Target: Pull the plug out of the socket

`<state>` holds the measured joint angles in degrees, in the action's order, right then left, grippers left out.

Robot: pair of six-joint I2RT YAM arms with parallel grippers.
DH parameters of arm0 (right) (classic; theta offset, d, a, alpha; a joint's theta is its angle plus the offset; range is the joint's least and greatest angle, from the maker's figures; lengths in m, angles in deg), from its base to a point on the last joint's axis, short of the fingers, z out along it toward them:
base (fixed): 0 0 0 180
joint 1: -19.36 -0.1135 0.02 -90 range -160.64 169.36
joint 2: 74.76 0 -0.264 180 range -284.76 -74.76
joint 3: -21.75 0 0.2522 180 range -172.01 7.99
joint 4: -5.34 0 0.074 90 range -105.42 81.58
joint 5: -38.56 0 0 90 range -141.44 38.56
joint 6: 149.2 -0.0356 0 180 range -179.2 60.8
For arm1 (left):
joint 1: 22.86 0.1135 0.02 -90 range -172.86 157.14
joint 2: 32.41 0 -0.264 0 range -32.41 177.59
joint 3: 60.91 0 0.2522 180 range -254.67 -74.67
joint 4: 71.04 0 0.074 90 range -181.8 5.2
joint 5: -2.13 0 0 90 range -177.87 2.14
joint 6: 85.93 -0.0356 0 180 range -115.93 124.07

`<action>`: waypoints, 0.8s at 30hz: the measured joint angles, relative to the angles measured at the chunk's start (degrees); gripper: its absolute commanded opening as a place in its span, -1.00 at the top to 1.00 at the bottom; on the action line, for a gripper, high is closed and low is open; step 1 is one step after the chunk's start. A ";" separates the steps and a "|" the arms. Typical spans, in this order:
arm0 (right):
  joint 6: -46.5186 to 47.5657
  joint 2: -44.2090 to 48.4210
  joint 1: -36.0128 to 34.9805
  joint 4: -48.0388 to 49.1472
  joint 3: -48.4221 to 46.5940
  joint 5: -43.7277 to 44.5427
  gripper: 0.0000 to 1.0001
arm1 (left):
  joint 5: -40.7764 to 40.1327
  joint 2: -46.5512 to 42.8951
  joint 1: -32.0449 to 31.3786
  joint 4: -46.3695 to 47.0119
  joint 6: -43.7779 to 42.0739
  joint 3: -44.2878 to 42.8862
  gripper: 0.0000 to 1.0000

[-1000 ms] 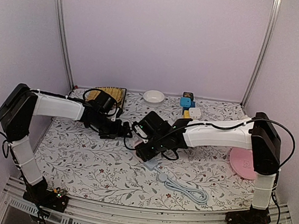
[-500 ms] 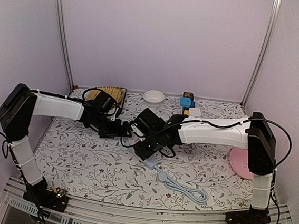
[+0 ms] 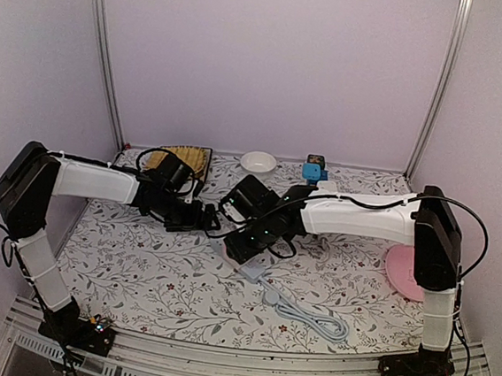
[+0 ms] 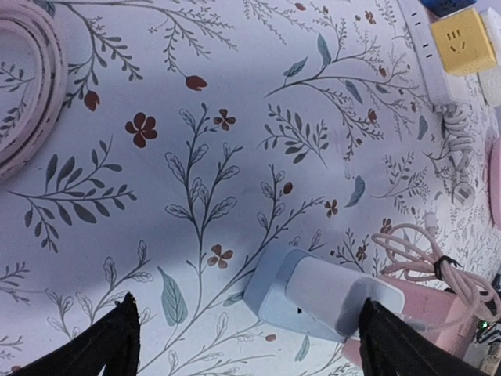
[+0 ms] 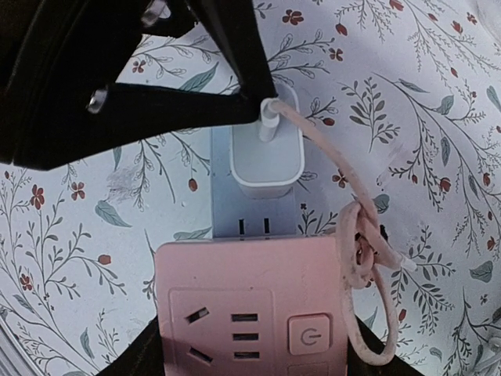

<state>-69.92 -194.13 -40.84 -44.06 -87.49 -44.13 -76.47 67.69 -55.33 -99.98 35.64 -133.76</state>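
Note:
A white plug (image 5: 266,157) with a pink cord (image 5: 356,235) sits in a light blue power strip (image 5: 235,211) on the floral table. It also shows in the left wrist view (image 4: 333,301). My right gripper (image 5: 258,360) is shut on a pink socket cube (image 5: 250,313), held just over the strip's near end (image 3: 252,268). My left gripper (image 4: 254,345) is open wide, with the plug between its fingers and close to the right finger (image 4: 387,345). In the top view both grippers meet at the table's centre, the left (image 3: 208,219) beside the right (image 3: 248,239).
A pale cable (image 3: 310,316) runs from the strip toward the front. A pink plate (image 3: 407,274) lies at the right. A white bowl (image 3: 258,162), blue and yellow cubes (image 3: 313,170) and a yellow basket (image 3: 187,157) stand along the back.
My right gripper has shifted a little left and back with the pink socket cube. My left gripper has stayed where it was.

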 measured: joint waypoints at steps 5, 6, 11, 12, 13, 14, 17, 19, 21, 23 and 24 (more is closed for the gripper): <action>-0.42 0.00 -1.03 0.09 0.09 1.49 0.13 | 0.02 0.00 0.00 -0.02 -0.52 0.00 -0.94; -0.24 0.00 -1.81 0.09 0.09 2.71 0.13 | 0.02 0.00 0.00 -0.04 -0.57 0.00 -0.94; 0.48 -0.11 -4.79 0.39 0.11 9.09 0.12 | 0.20 -0.13 0.02 -0.17 -0.94 0.00 -0.94; 0.46 -0.11 -4.92 0.46 0.15 9.57 0.12 | 0.24 -0.20 0.02 -0.26 -1.03 -0.02 -0.94; 0.46 -0.11 -4.92 0.50 0.20 9.90 0.12 | 0.26 -0.22 0.02 -0.33 -1.14 -0.02 -0.94; 0.42 -0.11 -4.85 0.50 0.20 9.92 0.12 | 0.26 -0.22 0.02 -0.33 -1.16 -0.02 -0.94; -0.50 -0.09 -3.85 0.57 0.31 8.50 0.12 | 0.20 -0.22 0.02 -0.33 -1.33 -0.02 -0.94; -1.44 0.02 -2.91 1.14 0.85 6.56 0.12 | 0.09 -0.20 0.00 -0.37 -1.40 -0.02 -0.94; -2.73 0.46 -1.42 2.23 1.99 3.43 0.12 | 0.17 -0.11 -0.02 -0.50 -1.46 -0.02 -0.94; -4.07 1.18 0.11 3.23 3.23 -0.04 0.12 | 0.17 -0.07 -0.11 -0.42 -1.49 -0.02 -0.94; -4.63 1.46 0.68 3.58 3.63 -1.18 0.12 | 0.20 -0.04 -0.13 -0.39 -1.49 -0.02 -0.94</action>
<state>-74.55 -192.67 -40.16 -40.47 -83.87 -45.31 -76.27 67.64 -55.46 -100.37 34.16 -133.78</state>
